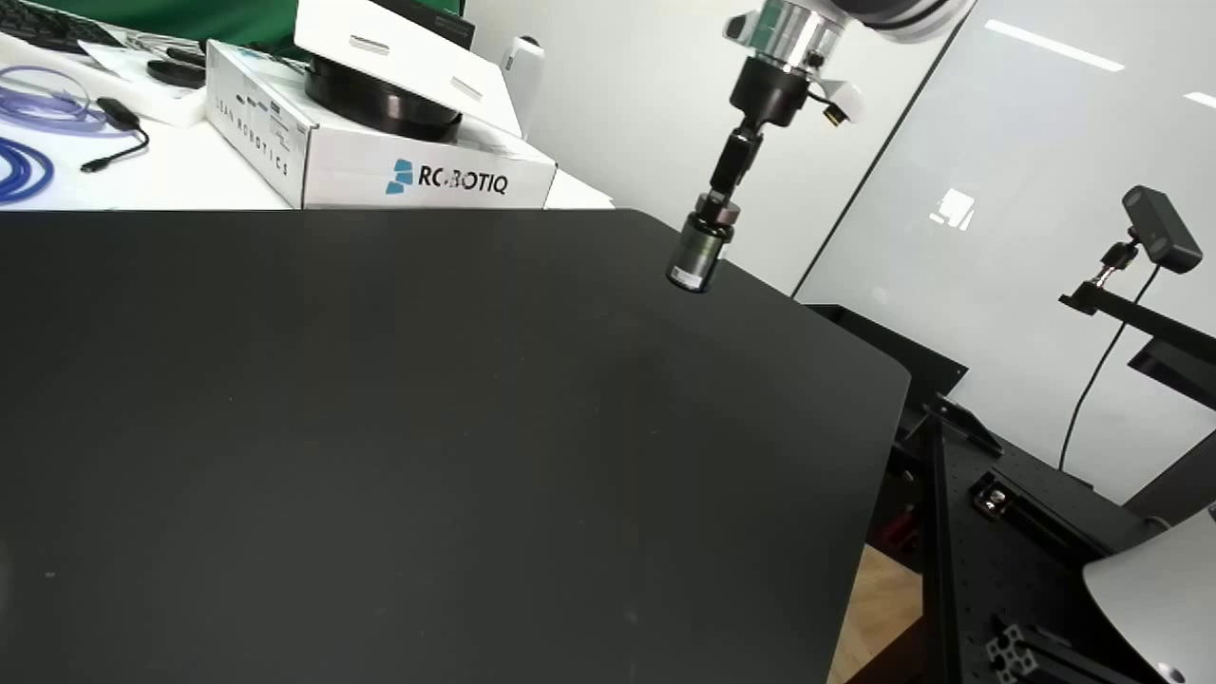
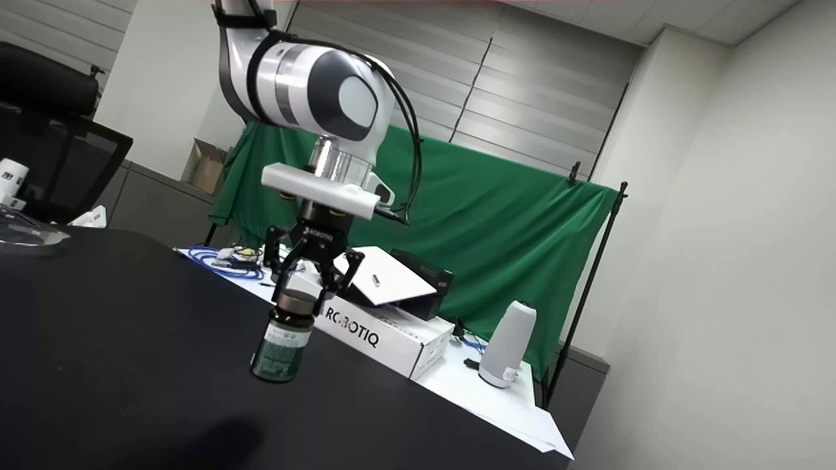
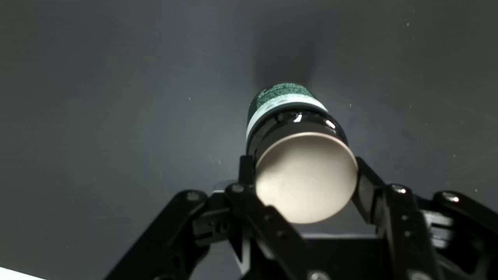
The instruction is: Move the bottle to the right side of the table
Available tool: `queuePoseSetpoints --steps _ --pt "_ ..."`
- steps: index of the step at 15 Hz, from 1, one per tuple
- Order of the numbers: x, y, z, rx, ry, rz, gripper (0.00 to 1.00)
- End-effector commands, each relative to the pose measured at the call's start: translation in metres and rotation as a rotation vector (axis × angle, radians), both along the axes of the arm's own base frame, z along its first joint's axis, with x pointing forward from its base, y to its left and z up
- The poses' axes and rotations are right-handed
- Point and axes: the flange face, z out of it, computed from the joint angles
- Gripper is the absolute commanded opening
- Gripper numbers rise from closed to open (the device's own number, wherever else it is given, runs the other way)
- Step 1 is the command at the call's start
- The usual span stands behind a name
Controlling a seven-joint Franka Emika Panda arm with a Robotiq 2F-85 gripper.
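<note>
Black tabletop (image 1: 427, 427) stretches beneath the bottle (image 1: 698, 255), which the hand (image 2: 298, 301) grips aloft by its cap (image 3: 307, 182), overlapping a slanting edge in an exterior view.

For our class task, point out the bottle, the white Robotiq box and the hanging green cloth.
Dark bottle (image 2: 281, 350): in an exterior view, on its label.
White Robotiq box (image 1: 370, 166): in an exterior view, on its printed side.
Hanging green cloth (image 2: 493, 219): in an exterior view, near its middle.

black gripper (image 2: 299, 300), dark bottle (image 2: 283, 339) with white-and-green label (image 2: 281, 356) in its grip, pale-flecked black table (image 3: 116, 116) below, green cloth (image 2: 490, 215) behind
</note>
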Motion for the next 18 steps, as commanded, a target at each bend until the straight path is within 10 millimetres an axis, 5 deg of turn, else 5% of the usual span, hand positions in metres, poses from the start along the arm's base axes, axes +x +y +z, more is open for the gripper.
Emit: queuePoseSetpoints --steps 1,8,18 --pt "-0.081 -0.028 -0.007 0.005 -0.037 -0.041 0.36" --pt "-0.157 -0.072 -0.032 0.023 -0.062 -0.090 0.36" --pt "-0.162 -0.092 -0.053 0.027 -0.064 -0.091 0.36"
